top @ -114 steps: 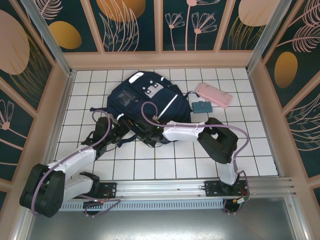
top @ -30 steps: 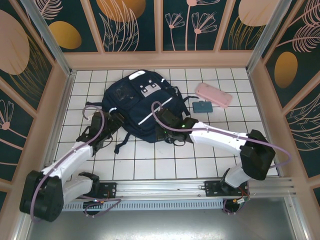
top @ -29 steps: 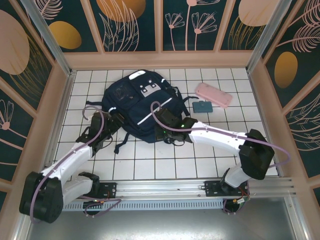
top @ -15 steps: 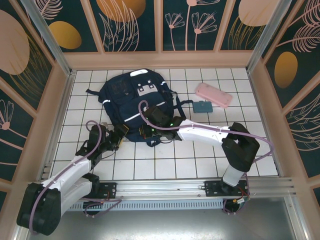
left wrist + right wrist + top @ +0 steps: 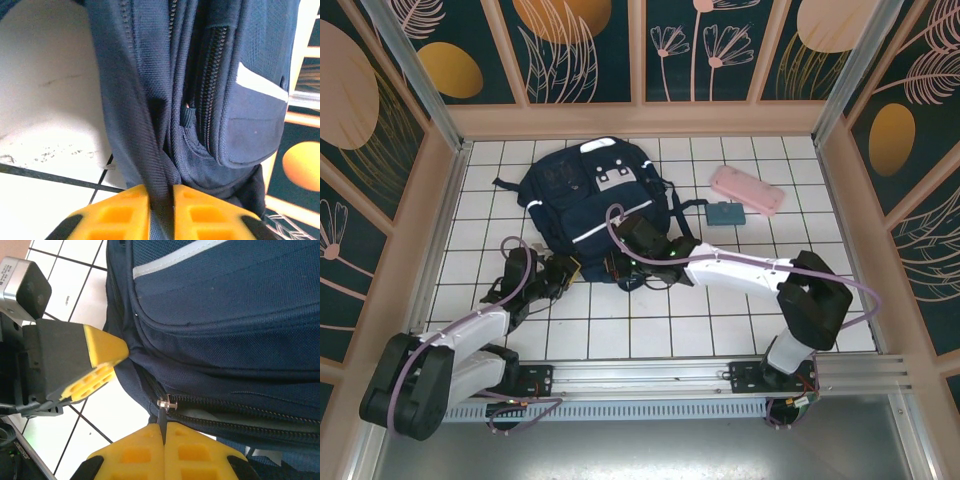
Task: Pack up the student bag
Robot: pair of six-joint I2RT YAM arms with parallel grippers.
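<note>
Yellow pads of the left gripper clamp a navy fold at the near-left corner of the bag — the right gripper, just beside, pinches the zip pull. The bag lies on white tiles, centre-left; pink case far right.

The left arm lies low and stretched forward. The left gripper has its yellow pads pressed onto a fold of the student bag, which runs straight out ahead of the fingertips. The right arm reaches forward with its elbow folded back. The right gripper is closed, its pads meeting on a thin zipper pull. One yellow-tipped finger of the left gripper sits ahead of it and off to one side, near but apart.
</note>
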